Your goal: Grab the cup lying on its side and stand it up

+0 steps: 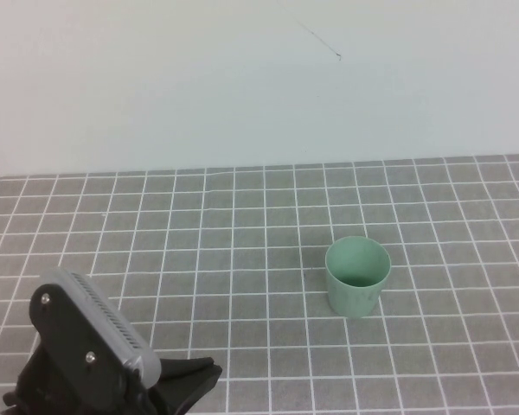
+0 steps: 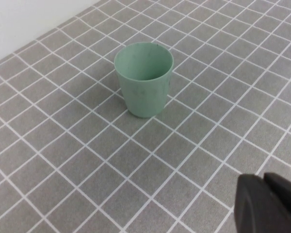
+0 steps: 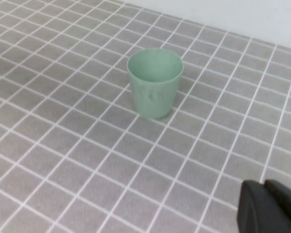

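The pale mint-green cup (image 1: pixel 357 277) stands upright, mouth up, on the grey grid mat, right of the middle. It also shows upright in the left wrist view (image 2: pixel 144 80) and the right wrist view (image 3: pixel 154 83). My left gripper (image 1: pixel 209 374) is high above the mat at the front left, well apart from the cup; its black fingers sit together with nothing between them (image 2: pixel 265 180). My right gripper (image 3: pixel 263 186) is out of the high view; in its wrist view its fingers are closed together and empty, a few tiles from the cup.
The grey tiled mat (image 1: pixel 242 242) covers the table up to a plain white wall (image 1: pixel 242 86) at the back. The left arm's black and grey wrist body (image 1: pixel 86 346) fills the front left corner.
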You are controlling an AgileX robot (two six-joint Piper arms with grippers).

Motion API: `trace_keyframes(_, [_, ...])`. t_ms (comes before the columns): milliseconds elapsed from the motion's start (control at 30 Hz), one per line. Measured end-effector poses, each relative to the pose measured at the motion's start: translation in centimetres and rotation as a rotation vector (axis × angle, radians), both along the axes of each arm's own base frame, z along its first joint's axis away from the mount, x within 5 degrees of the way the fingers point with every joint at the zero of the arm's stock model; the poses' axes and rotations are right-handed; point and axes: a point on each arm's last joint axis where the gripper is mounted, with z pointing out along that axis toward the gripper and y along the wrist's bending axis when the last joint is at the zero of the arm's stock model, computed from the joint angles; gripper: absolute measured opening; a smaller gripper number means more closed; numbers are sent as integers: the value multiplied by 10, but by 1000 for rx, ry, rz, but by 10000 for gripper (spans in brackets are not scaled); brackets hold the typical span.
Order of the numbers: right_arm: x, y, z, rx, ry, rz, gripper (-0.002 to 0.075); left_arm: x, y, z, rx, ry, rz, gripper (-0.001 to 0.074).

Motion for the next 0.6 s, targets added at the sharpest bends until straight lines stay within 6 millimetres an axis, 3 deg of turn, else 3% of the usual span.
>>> trace_keyframes(600, [-1, 0, -2, -6, 18, -1, -2, 0, 0, 0, -1, 7, 4, 1])
